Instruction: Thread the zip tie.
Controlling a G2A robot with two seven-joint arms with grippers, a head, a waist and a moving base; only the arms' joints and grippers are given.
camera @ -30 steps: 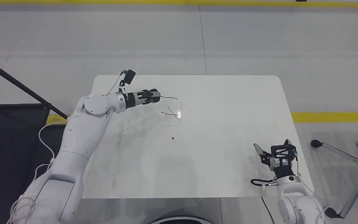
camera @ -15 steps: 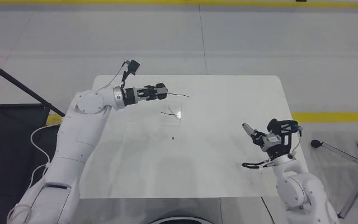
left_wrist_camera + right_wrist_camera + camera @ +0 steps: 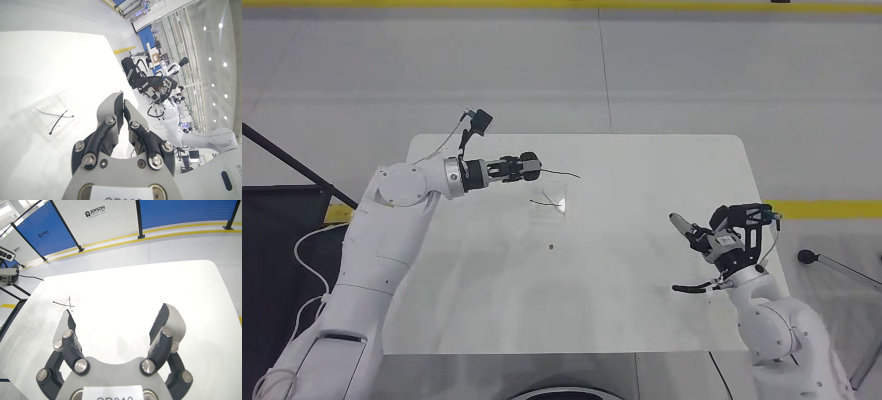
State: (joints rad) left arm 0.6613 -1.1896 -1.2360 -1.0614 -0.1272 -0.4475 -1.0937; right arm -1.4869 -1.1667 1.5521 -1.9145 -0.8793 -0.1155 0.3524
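Observation:
My left gripper (image 3: 532, 166) hovers over the table's far left part, shut on a thin black zip tie (image 3: 560, 172) that sticks out toward the right. In the left wrist view the fingers (image 3: 118, 106) press together, with the tie's end (image 3: 121, 92) poking past the tips. Two more zip ties (image 3: 56, 117) lie crossed on a clear flat tray (image 3: 554, 195) just below and beyond it. My right gripper (image 3: 682, 256) hangs open over the table's right front area, far from the tray, with nothing between its pads (image 3: 157, 321).
The white table (image 3: 642, 290) is bare apart from a small dark speck (image 3: 552, 246) near the middle. A black stand and dark mat sit off the table's left edge. Yellow floor lines run beyond the table.
The left gripper rose and shifted right with the held zip tie. The right arm swung up from the table's front right corner, inward over the table.

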